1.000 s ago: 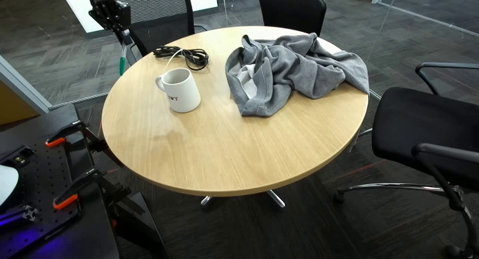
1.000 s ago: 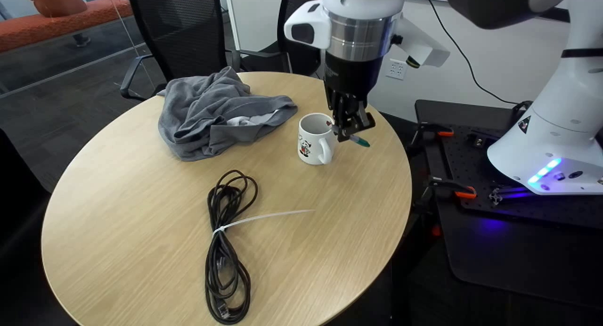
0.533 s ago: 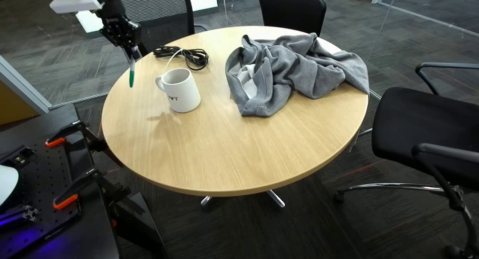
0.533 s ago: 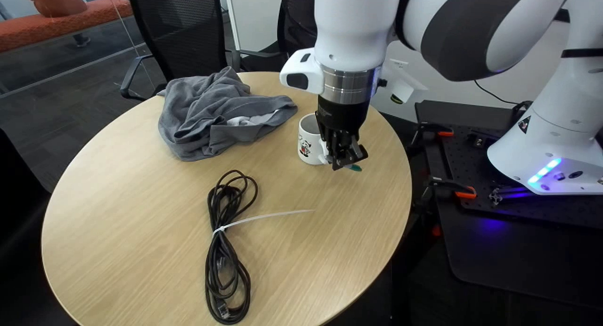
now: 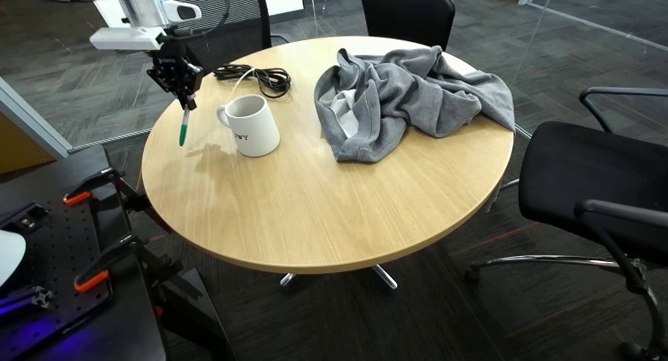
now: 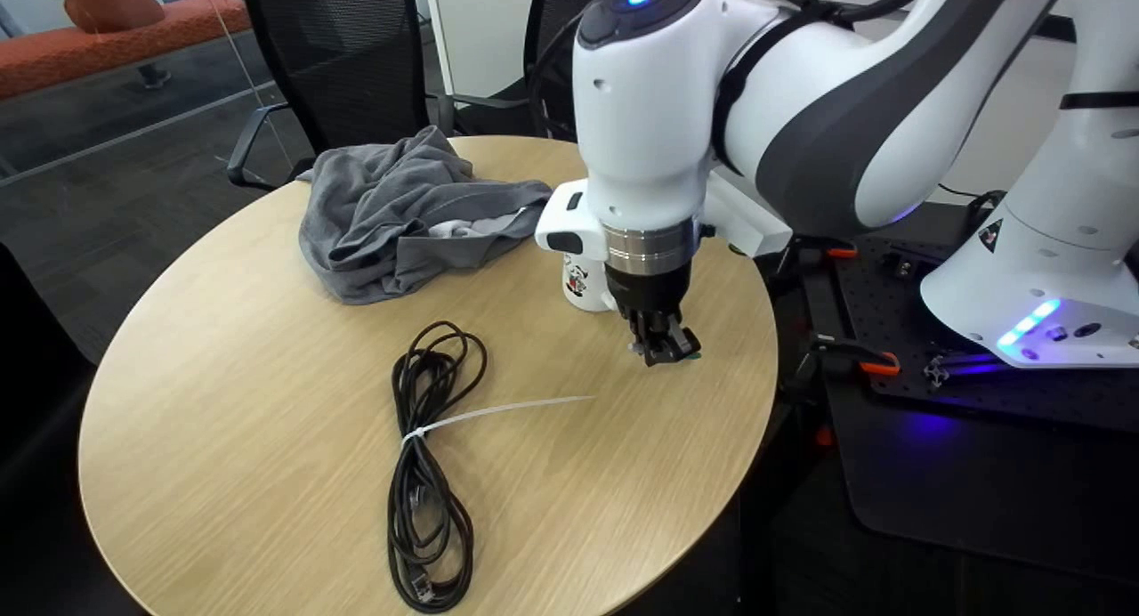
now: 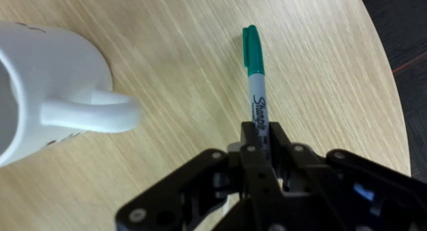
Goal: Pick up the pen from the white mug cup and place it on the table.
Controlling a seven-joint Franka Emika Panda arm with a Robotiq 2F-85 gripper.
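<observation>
My gripper is shut on a grey Sharpie pen with a green cap. The cap end sticks out beyond the fingertips; the other end is hidden between the fingers. In an exterior view the gripper holds the pen cap down over the table's near-robot side; the exact gap to the table is hard to tell. In an exterior view the gripper hides most of the pen; only its green tip shows. The white mug stands upright beside the gripper, its handle towards it.
The round wooden table has its edge close to the pen in the wrist view. A tied black cable with a white tie and a grey cloth lie on it. Chairs stand around. The robot's black bench is beside the table.
The gripper has come down towards the table with the pen held in it, and has moved to the handle side of the mug. The mug, cable and cloth have not moved.
</observation>
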